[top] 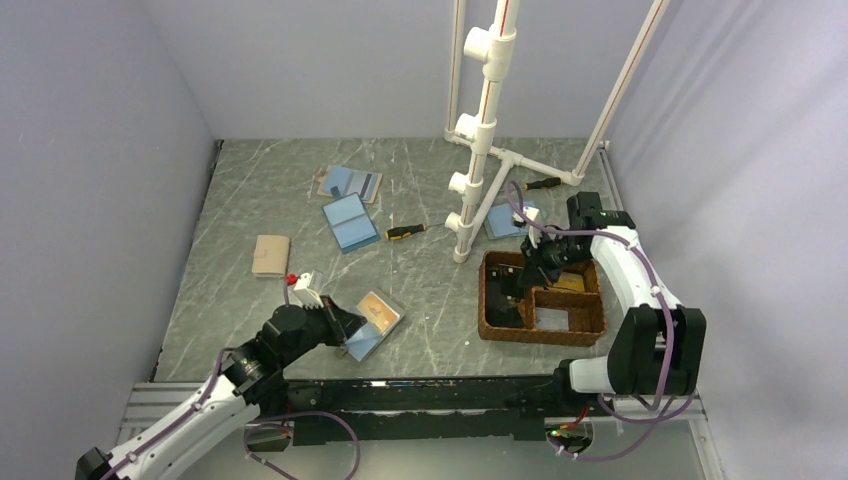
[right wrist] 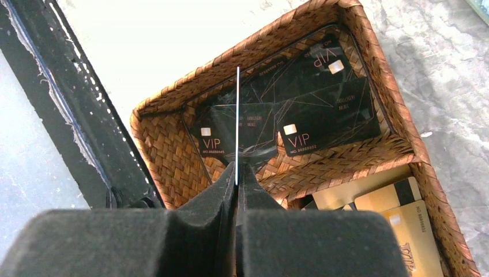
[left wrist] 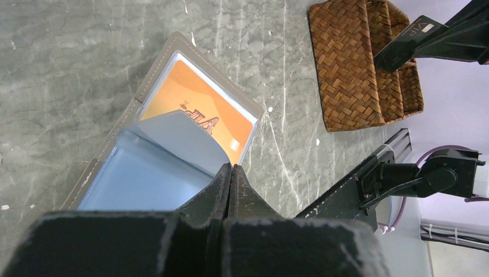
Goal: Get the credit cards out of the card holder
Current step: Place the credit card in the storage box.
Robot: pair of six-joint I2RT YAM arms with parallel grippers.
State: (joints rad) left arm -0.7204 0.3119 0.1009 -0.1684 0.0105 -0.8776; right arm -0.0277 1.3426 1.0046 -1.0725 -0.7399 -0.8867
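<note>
Grey marbled desk (top: 430, 200): card holder (left wrist: 132, 184) open near front edge, blue flap (left wrist: 173, 130) pinched by closed left gripper (left wrist: 230, 172), orange card (left wrist: 190, 101) inside. Right gripper (right wrist: 237, 176) clamped on black VIP card (right wrist: 237, 115) above wicker tray (right wrist: 167, 156). Risk: edge-on release tipping card over rim.

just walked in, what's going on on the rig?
The left fingers are shut on the light blue flap of the open card holder, an orange card showing in its other leaf. The right fingers pinch a black VIP card edge-on over the wicker tray, above the compartment of black VIP cards; gold cards fill the next one.
</note>
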